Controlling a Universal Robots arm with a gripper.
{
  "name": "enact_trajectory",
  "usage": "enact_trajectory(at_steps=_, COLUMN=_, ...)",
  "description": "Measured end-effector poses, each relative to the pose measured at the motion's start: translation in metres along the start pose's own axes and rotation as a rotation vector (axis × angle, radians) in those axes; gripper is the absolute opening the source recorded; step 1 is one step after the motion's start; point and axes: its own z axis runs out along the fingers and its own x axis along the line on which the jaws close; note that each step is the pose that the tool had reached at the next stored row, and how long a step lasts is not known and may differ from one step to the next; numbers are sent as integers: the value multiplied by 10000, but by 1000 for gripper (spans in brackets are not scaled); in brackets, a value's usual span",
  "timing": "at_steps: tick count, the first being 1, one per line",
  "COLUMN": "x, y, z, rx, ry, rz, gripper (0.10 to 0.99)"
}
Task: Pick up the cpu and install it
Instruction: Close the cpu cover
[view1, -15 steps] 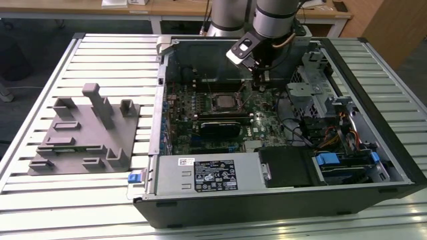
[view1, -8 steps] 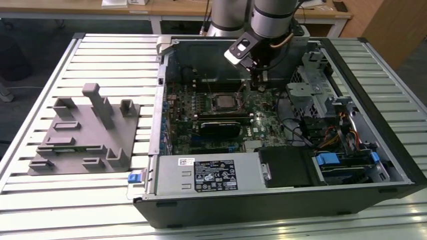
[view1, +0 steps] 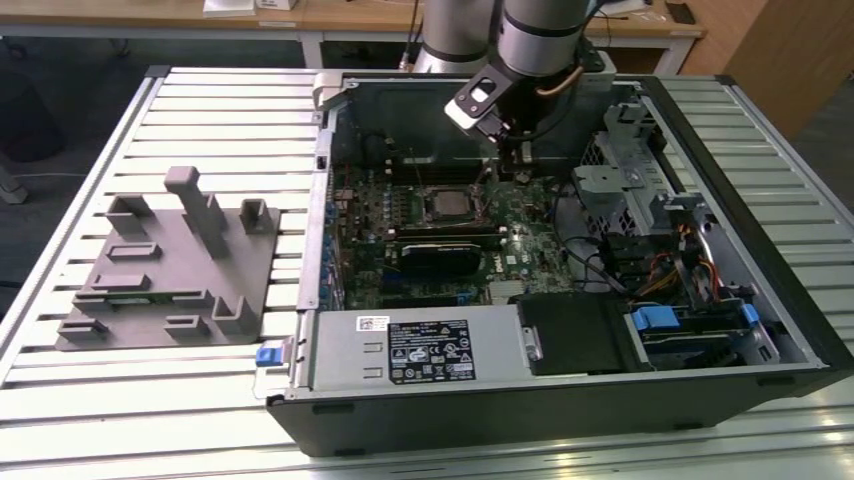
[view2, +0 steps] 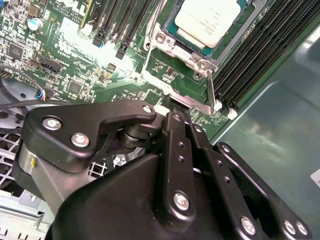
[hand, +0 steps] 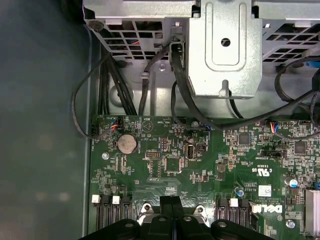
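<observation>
- While the arm reaches down into the open black computer case (view1: 561, 412), we see its black gripper (view1: 511, 163) low over the large green motherboard (view1: 534, 245), just beside the square metal-framed socket (view1: 447, 205).
- We find the jaws drawn narrow in both wrist views, the two fingers pressed side by side with nothing showing between them (view2: 176, 111) (hand: 172, 201).
- We see the small flat square cpu (view2: 207, 20) with its pale silvery top lying inside the socket frame, apart from the gripper.
- Between the fingertips and the cpu lie the frame's silver edge plate and a thin bent metal lever (view2: 211, 92). The tips sit right at that plate, though we cannot tell whether they touch it.
- Long black memory slots (view2: 250, 55) run along both sides of the socket.
- In the first wrist view, a grey perforated metal drive cage (hand: 225, 50) stands beyond the board, with black cables (hand: 177, 85) hanging from it and a round silver coin battery (hand: 126, 143) near the board's edge.
- A silver power-supply box with a white label (view1: 414, 350) fills the case's near corner.
- At the exterior view's left, a grey plastic fixture (view1: 167, 265) sits on the white slatted table (view1: 200, 110), well apart from the case.
</observation>
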Motion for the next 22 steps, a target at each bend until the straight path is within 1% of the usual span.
enact_trajectory(at_steps=22, x=0, y=-48, z=4, rx=-1, ry=0, rz=0, gripper=106)
